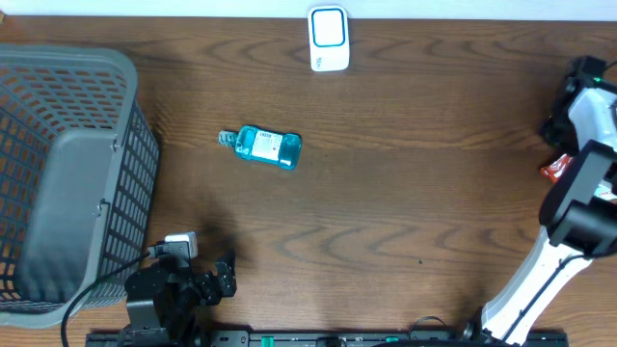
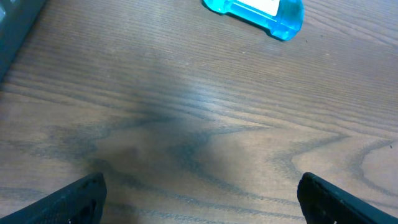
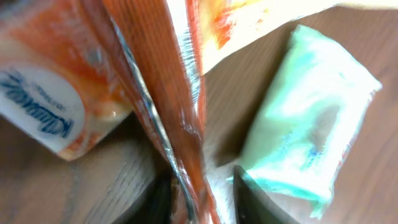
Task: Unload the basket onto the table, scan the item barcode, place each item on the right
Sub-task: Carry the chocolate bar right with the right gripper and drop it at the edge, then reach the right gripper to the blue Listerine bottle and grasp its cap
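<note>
orange packet sits between slightly parted right jaws; left jaws gape wide over table

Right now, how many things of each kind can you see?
Blue bottle: 1
Grey basket: 1
White scanner: 1
Soft packets: 3 (Kleenex pack, orange wrapper, pale green pack)
Total: 6
</note>
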Robot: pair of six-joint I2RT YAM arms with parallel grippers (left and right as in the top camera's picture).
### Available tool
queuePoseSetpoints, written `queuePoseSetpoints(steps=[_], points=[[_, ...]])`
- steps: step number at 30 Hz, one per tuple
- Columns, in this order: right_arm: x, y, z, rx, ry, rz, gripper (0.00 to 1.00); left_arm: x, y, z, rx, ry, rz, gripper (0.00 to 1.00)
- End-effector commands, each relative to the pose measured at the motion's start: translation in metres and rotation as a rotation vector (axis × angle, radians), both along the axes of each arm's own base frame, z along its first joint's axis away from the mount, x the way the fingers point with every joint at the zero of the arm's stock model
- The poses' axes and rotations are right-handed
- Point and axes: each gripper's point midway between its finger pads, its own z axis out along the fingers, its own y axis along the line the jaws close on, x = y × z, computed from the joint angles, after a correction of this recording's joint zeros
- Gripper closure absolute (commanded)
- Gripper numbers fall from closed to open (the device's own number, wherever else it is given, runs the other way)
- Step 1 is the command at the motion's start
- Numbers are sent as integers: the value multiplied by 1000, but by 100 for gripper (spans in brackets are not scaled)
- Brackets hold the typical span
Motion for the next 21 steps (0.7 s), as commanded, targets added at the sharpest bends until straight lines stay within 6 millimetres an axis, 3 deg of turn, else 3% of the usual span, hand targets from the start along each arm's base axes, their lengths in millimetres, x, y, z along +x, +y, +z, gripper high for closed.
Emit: queuePoseSetpoints(steps=[1, 2, 3, 5, 6, 11, 15, 18, 21], points=[[7, -3, 87, -74, -211, -45, 31, -1, 0, 0, 6, 0, -5, 2], [10, 3, 104, -64, -259, -31, 9, -1, 0, 0, 6, 0, -5, 2], [13, 9, 117, -47, -303, -15, 1, -1, 0, 0, 6, 0, -5, 2], [27, 38, 145, 59, -431, 57, 1, -1, 0, 0, 6, 1, -5, 2], [42, 80, 164, 235, -543, 165, 1, -1, 0, 0, 6, 1, -5, 2], [66, 229, 199, 795, -695, 554, 1, -1, 0, 0, 6, 0, -5, 2], [58, 344, 206, 1035, -646, 929, 1, -1, 0, 0, 6, 1, -5, 2], [42, 421, 193, 986, -554, 1331, 1, -1, 0, 0, 6, 0, -5, 2], [26, 476, 168, 846, -427, 1636, 1, -1, 0, 0, 6, 0, -5, 2]])
